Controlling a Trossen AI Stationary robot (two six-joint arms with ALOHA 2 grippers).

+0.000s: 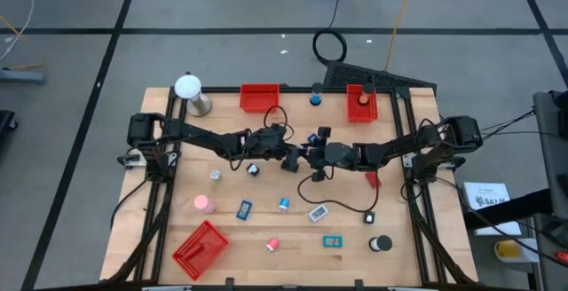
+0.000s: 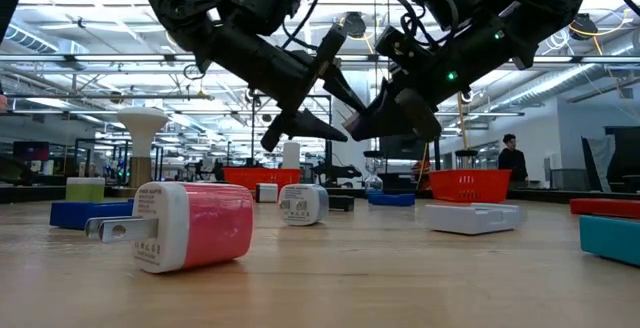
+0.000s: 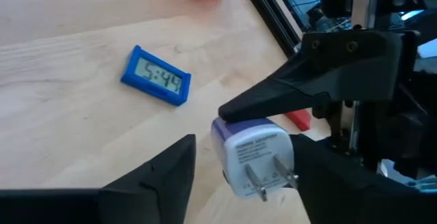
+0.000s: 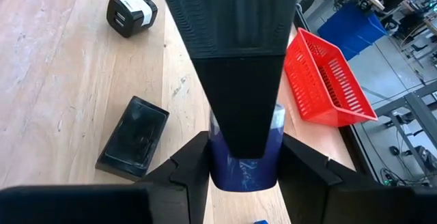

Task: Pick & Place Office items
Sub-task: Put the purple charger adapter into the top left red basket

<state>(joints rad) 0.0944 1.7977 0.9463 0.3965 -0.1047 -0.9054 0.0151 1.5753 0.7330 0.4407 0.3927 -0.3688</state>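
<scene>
Above the middle of the table the two arms meet. The right gripper pinches a purple-and-white plug adapter, prongs pointing away from it, held off the wood. The left gripper sits spread on either side of that adapter, its fingers not clearly touching it. Just beyond the left gripper lies a blue digital clock. Near the right gripper lie a flat black rectangular piece and a black-and-white charger, with a red mesh tray further out.
</scene>
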